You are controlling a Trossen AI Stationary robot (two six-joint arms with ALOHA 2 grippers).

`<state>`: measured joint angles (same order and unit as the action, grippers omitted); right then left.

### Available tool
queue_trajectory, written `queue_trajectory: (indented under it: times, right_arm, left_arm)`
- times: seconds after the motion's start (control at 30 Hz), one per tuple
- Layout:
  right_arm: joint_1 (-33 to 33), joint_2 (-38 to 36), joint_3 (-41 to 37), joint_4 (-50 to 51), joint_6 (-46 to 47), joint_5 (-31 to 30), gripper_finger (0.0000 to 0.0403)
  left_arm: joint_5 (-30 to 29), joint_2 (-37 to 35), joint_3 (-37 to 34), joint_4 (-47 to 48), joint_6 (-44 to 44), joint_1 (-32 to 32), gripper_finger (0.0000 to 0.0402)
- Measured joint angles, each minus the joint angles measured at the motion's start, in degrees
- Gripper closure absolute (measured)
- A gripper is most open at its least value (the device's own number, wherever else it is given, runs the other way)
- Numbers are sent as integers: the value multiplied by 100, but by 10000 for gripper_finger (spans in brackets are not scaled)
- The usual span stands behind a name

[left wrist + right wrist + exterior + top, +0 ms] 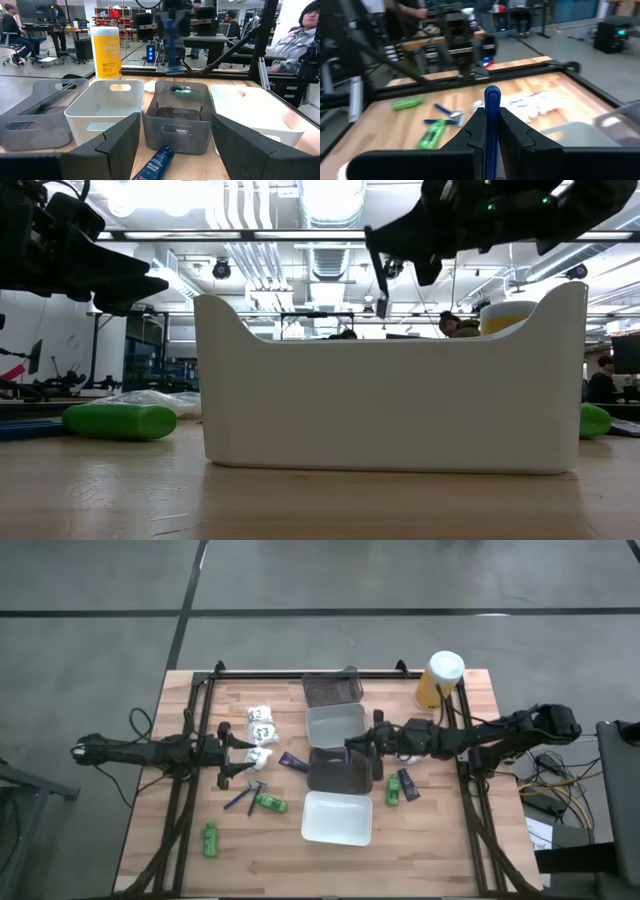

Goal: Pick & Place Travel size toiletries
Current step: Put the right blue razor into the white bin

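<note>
The right gripper [350, 745] pinches a blue razor [492, 131] above the dark tray [340, 772]. The left gripper [262, 748], fingers spread, hangs left of that tray near the white packets [261, 724]. Green bottles [270, 803] lie left of the tray.

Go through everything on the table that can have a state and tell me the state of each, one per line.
left gripper: open, empty
right gripper: shut on blue razor, above the trays
yellow container: upright, capped
dark tube: lying flat
white tray: upright, looks empty
green bottle: lying down
</note>
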<state>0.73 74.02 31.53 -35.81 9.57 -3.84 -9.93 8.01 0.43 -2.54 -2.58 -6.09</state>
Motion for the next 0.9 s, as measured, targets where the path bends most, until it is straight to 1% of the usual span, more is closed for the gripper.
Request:
queue_trajectory:
  times: [0.1, 0.3, 0.53, 0.67, 0.77, 0.9]
  right_arm:
    - [313, 0, 0, 0, -14, 17, 380]
    - [862, 0, 0, 0, -92, 285, 380]
    - [1385, 1, 2, 52, -289, 299, 380]
    - [1744, 153, 255, 472, -573, 297, 380]
    - [1979, 323, 587, 730, -942, 299, 380]
    - [2135, 560, 1033, 1548, -1314, 301, 380]
  left_arm:
    - [0, 0, 0, 2, -1, -1, 152]
    - [0, 0, 0, 1, 1, -1, 152]
    - [0, 0, -1, 2, -1, 0, 152]
    - [-1, 0, 0, 2, 0, -2, 152]
    - [0, 0, 0, 0, 1, -1, 152]
    - [-2, 6, 0, 1, 1, 1, 152]
